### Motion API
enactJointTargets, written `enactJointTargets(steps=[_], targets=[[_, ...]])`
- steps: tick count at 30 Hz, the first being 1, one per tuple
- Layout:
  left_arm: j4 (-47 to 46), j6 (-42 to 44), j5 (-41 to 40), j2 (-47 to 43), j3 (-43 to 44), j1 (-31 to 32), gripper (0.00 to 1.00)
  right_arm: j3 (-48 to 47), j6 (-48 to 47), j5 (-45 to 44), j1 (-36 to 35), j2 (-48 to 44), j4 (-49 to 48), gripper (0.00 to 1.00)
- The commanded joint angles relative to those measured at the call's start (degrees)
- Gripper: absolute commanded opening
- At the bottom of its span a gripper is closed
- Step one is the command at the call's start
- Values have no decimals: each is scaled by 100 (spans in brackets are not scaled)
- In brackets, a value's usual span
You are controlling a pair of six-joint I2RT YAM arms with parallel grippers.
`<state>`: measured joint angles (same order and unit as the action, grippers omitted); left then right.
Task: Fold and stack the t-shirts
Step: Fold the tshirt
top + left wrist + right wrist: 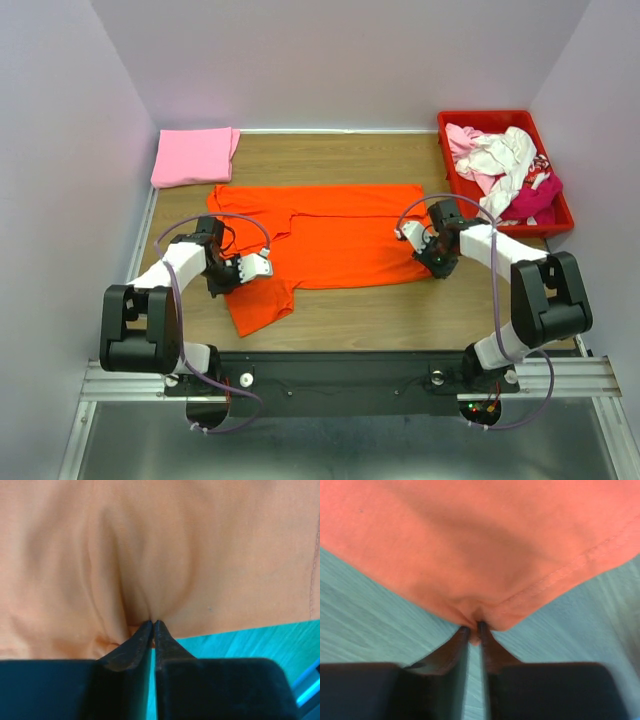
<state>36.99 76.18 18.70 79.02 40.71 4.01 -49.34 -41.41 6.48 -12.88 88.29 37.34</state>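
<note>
Orange cloth fills the middle of the desk (400,310): the orange t-shirt (340,235) lies spread flat between the two arms. Its long axis runs left to right across the desk. A sleeve juts toward the near edge at the left end, and the right edge shows a stitched hem. The shoulders therefore seem to point left and the bottom right.

The left pincer (154,624) is closed to a narrow slit on a pinch of the orange fabric, which puckers up around its tips. The right pincer (472,628) is likewise nipped onto the hemmed edge. Gripping opposite ends probably lets the arms lift and fold the shirt evenly.

A folded pink t-shirt (195,157) sits at the far left corner, likely the start of the stack. White (505,155) and magenta (535,197) shirts wait in the red crate (490,117) at the far right.
</note>
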Motion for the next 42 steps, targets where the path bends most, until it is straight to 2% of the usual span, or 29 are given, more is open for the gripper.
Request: enactJointTargets(steps=[1,3,4,10,24,27,34,42], targets=[[176,46,-94,43,-256,-23,6,241,-52,-94,-74,-84,-104,10],[247,55,-86,-62,-239,-32,0,232,-25,-147,-74,-250,-78,1],[282,46,-77,-115,-187,-41,0,206,-25,-156,-74,-303,-8,0],[914,90,116,-632,147,-146,0,91,-104,-191,-65,-882,571,1],[1609,239,231,-1697,455,-357,0,452,-210,-472,-74,-1833,1020,1],[1601,248,292,-1601,762,-524,0,215,-280,-472,-74,-1728,1056,1],[1636,222,600,-759,1816,-612,0,-495,-543,-402,31,-1131,1108,1],[1574,204,670,331,2810,-621,0,-1428,-886,-358,146,-51,1161,1]])
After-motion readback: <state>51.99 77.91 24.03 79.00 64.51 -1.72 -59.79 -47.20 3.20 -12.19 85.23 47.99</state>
